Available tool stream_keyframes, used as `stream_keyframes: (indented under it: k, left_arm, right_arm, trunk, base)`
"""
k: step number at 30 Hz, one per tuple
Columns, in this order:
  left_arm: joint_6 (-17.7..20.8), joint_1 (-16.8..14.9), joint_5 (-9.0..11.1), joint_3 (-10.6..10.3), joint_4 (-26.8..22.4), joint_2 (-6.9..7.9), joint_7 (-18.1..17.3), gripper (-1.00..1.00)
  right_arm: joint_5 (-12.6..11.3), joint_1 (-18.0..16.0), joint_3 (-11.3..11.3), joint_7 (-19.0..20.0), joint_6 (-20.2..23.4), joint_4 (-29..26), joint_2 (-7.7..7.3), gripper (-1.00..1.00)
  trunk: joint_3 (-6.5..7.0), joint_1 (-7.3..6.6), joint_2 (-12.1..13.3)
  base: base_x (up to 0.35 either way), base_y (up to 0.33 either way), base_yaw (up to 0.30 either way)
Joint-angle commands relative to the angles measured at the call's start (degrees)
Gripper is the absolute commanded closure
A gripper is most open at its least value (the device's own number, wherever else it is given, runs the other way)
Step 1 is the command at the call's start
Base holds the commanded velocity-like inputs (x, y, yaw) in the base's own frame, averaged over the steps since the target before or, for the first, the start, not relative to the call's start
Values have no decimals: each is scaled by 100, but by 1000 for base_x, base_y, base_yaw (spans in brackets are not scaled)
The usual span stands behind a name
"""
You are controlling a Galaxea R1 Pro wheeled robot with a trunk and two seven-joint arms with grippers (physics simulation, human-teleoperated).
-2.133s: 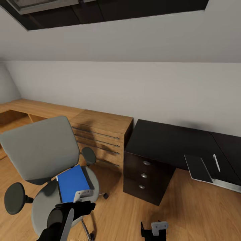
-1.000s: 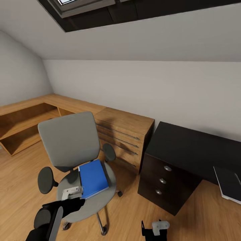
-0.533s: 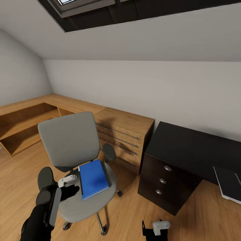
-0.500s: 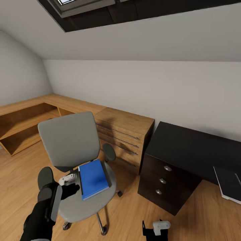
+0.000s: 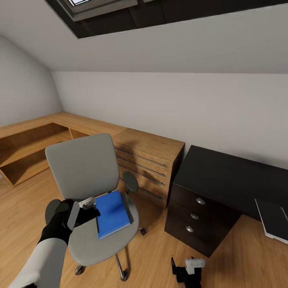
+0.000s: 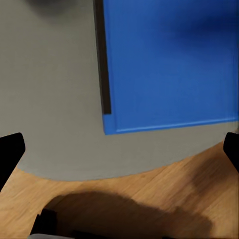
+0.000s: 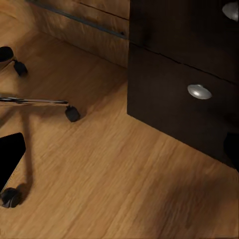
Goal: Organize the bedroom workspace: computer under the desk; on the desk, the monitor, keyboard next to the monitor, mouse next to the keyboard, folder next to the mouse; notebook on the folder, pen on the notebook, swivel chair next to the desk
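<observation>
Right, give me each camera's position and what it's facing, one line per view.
Head view: up on the head, facing down at swivel chair, desk; both arms show.
Left wrist view: above the seat, facing folder; black fingertips at edges.
Right wrist view: low, facing floor, desk drawers.
Shared: head and left wrist both show the folder.

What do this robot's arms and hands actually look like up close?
In the head view, the left arm has a smooth white forearm shell that turns into a black wrist section with a grey panel. Its left gripper has a small light-grey piece at its tip. The right gripper is black with a pale grey block on top. In the wrist views the fingers look plain black.
</observation>
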Motion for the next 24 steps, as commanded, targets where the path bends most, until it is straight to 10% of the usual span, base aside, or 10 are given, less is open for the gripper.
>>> stream_keyframes:
  k: [1,14,24]
  left_arm:
    - [12,-21,81,24,19,-1,43,-100]
    - [-595,-48,252,92,53,36,-14,-100]
    - [-639,-49,260,149,64,33,-10,-100]
  right_arm:
    - [-83,-3,-51,-20,253,-203,-40,-100]
    - [-522,-3,-727,1833,3590,-2659,-634,-100]
    - [-995,-10,-2399,2507,6224,-4511,-731,-100]
  trunk:
    - [-6,0,-3]
    - [-6,0,-3]
    - [-6,0,-3]
  base:
    - [0,0,0]
    - [0,0,0]
    - [37,15,0]
